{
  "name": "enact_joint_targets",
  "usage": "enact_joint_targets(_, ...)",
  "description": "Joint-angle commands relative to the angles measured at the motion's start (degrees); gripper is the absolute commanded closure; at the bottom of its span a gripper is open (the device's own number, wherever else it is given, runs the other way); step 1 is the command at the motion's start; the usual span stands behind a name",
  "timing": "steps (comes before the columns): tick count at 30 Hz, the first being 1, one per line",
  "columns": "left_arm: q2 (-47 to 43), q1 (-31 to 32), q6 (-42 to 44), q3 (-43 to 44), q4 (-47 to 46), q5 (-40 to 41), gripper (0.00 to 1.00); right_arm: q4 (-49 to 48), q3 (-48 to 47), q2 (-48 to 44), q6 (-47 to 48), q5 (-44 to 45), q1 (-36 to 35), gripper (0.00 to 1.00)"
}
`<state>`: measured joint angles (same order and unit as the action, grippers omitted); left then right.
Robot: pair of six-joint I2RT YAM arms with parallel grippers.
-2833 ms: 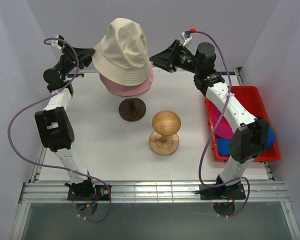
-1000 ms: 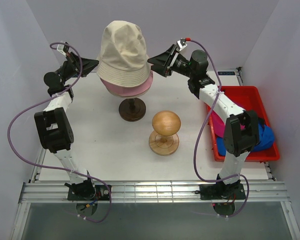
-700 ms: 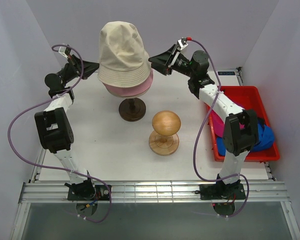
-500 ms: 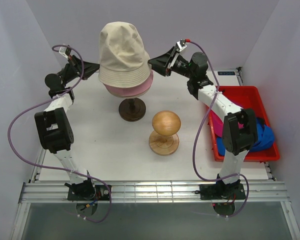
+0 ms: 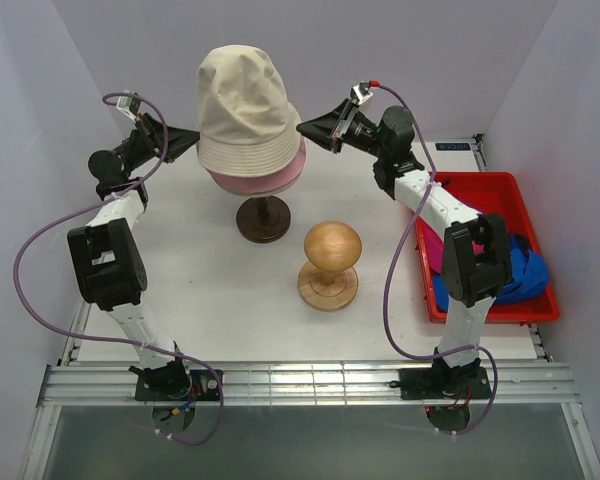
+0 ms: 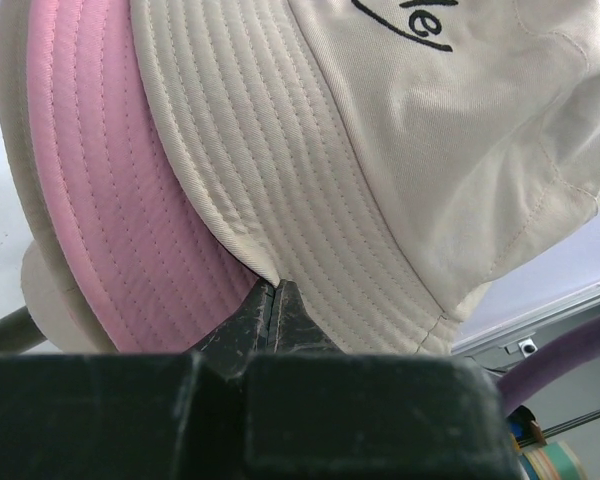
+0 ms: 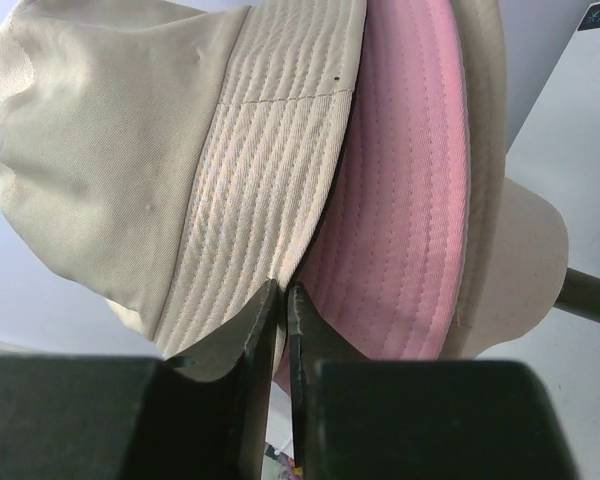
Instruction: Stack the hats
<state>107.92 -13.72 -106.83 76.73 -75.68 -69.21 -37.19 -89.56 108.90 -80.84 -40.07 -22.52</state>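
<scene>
The beige bucket hat (image 5: 242,100) sits over the light pink bucket hat (image 5: 265,180) on a dark stand (image 5: 263,220) at the back of the table. My left gripper (image 5: 194,145) is shut on the beige brim's left edge, and the tips (image 6: 273,287) pinch that edge where beige (image 6: 380,150) meets pink (image 6: 110,200). My right gripper (image 5: 302,128) is shut on the brim's right edge, with the tips (image 7: 283,287) closed on beige (image 7: 130,150) beside pink (image 7: 400,220). A magenta cap (image 5: 432,250) and a blue cap (image 5: 525,275) lie in the red bin (image 5: 480,181).
A bare wooden head form (image 5: 332,245) on a round light stand (image 5: 328,288) stands in the middle of the table, in front of the hat stack. The red bin sits along the right edge, partly behind my right arm. A pale form (image 7: 520,260) shows under the pink hat.
My right gripper has closed on the beige brim's right edge. The beige hat has straightened from a tilt and sits more upright over the pink one. The left gripper stayed shut.
</scene>
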Motion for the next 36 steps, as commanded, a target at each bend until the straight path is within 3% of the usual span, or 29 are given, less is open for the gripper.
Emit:
enact_joint_targets(1,-3.68,-0.26,2.94,-1.4,-13.01,-1.72,1.0,-3.15,-0.71,-0.09,0.5,-1.5,0.81,0.87)
enact_joint_targets(11,-3.07,-0.79,3.47,-1.93,-11.6,0.66,1.0,-1.22,0.17,0.17,3.23,-2.9,2.84,0.92)
enact_joint_targets(21,-3.33,-1.49,6.54,-2.9,-8.0,0.48,1.0,8.44,-3.16,1.14,12.36,-2.9,3.1,0.92)
enact_joint_targets(36,-0.52,-2.55,8.56,-3.52,-10.1,-2.24,1.0,17.84,-7.64,2.37,20.89,-2.11,3.36,0.92)
